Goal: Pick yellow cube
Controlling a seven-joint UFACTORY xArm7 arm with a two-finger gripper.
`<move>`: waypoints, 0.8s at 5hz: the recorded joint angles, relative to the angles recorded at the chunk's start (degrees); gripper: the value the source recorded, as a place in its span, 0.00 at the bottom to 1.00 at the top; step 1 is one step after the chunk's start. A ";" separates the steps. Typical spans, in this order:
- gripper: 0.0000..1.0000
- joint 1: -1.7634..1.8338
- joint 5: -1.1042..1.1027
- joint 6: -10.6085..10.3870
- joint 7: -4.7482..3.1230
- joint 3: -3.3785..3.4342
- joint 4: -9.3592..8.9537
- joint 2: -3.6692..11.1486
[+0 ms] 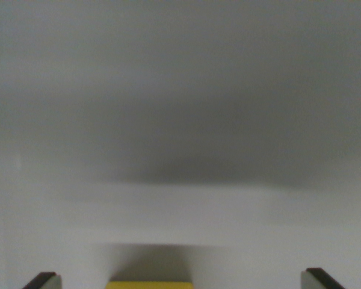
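Only the top edge of the yellow cube [149,285] shows, at the bottom of the wrist view, a little left of centre. My gripper [180,282] is open: its two dark fingertips [43,280] poke in at the bottom corners, far apart. The cube lies between them, nearer the left fingertip, touching neither. Most of the cube is cut off by the frame's bottom edge. A soft shadow sits just above the cube.
A plain grey-white surface [180,120] fills the rest of the view, blurred, with a broad dark shadow band across the middle.
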 joint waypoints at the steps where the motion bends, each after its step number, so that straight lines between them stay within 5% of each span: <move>1: 0.00 0.46 -0.02 -1.95 0.83 0.49 -1.65 0.40; 4: 0.00 0.88 -0.04 -3.74 1.58 0.94 -3.16 0.76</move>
